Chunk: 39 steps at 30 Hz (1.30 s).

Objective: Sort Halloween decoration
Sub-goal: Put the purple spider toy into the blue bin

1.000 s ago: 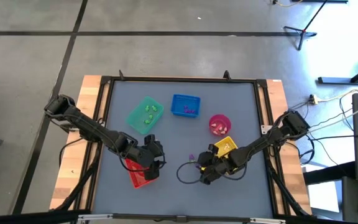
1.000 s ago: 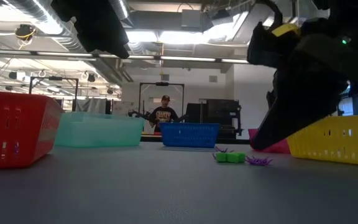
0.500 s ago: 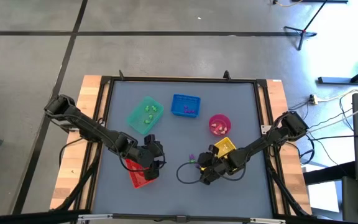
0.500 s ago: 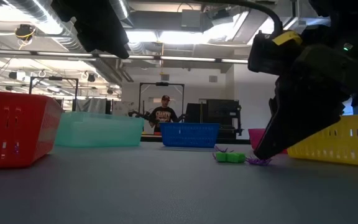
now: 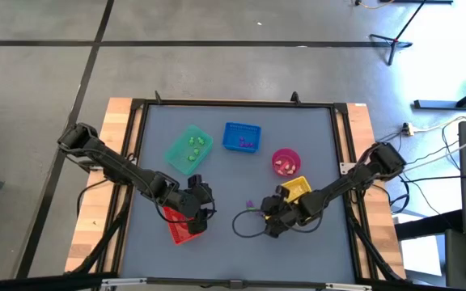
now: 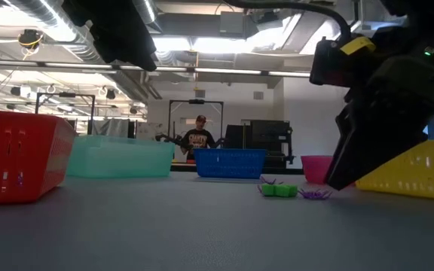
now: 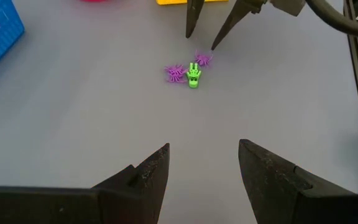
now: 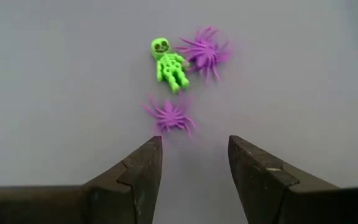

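Three loose Halloween decoration pieces lie on the grey table: a green skeleton (image 8: pixel 168 62), a purple spider (image 8: pixel 204 53) beside it and a second purple spider (image 8: pixel 169 116). My right gripper (image 8: pixel 194 148) stands open just short of the nearer spider, slanting down from the table's right, touching none of them. It also shows in the high view (image 5: pixel 261 215). My left gripper (image 7: pixel 204 150) hangs open above the red tray (image 5: pixel 183 226), well left of the trinkets (image 5: pixel 250 207).
A green tray (image 5: pixel 188 149) with green pieces, a blue tray (image 5: pixel 242 136) with purple ones and a pink bowl (image 5: pixel 286 161) stand toward the far side. A yellow tray (image 5: pixel 292 191) sits right behind my right gripper. A person (image 6: pixel 200 138) stands in the room beyond.
My right gripper has tipped a little, and its fingertips have drawn slightly back toward the table's right edge, away from the trinkets. It stays open. The trinkets lie where they were.
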Each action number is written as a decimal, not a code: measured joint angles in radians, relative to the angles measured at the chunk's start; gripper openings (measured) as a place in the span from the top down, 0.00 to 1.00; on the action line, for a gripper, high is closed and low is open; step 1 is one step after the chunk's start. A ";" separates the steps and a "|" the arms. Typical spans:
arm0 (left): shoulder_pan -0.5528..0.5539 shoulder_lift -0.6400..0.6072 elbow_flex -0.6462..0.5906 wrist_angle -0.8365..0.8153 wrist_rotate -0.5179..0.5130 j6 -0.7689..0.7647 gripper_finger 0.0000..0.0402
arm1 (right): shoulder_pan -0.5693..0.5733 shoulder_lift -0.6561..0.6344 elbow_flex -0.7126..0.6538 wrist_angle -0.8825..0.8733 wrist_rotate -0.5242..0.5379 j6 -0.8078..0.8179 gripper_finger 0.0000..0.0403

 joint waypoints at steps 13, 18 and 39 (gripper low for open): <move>0.000 0.000 0.000 0.000 0.000 -0.001 0.56 | 0.002 -0.009 0.088 0.010 -0.008 -0.003 0.55; 0.000 0.000 0.000 0.000 0.000 -0.001 0.56 | 0.002 0.022 0.103 0.014 0.008 -0.048 0.55; 0.000 0.000 0.000 0.001 0.000 -0.002 0.56 | 0.000 0.076 0.102 -0.004 0.029 -0.049 0.55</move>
